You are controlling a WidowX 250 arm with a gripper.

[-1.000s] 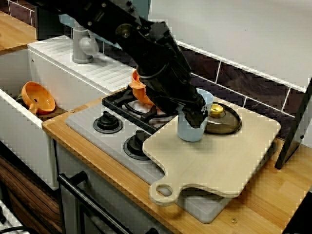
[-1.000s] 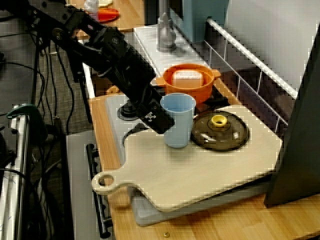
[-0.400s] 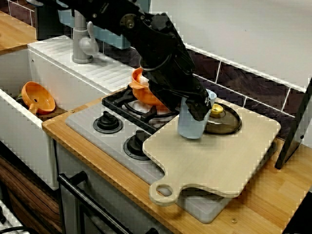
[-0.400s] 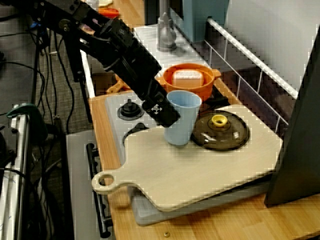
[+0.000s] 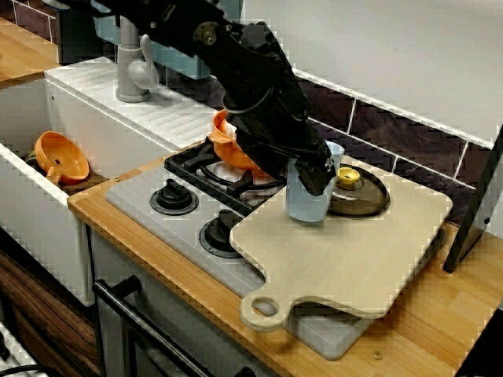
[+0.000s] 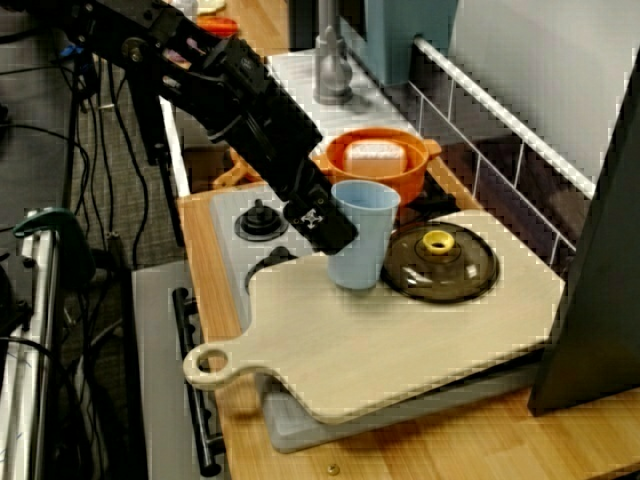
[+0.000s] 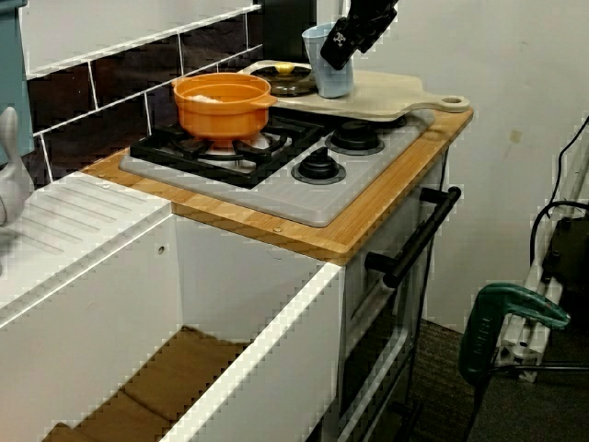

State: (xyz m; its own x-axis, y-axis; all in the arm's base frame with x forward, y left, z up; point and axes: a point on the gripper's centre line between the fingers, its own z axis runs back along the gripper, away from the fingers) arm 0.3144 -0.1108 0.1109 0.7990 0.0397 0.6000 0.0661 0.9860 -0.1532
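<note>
Apparently clamped on the near wall of a pale blue plastic cup [image 5: 305,206], the black gripper [image 5: 316,174] hides the cup's upper half in the view from the stove's front, so its fingertips cannot be made out. The cup leans slightly at the edge of a wooden cutting board [image 5: 354,255] nearest the burners. Whether its base touches the board is unclear. Just beside it lies a smoked glass lid [image 5: 368,201] with a yellow knob. An orange pot [image 6: 375,165] stands behind.

One view from front, two from opposite counter ends; hob [image 5: 134,200] shared.
</note>
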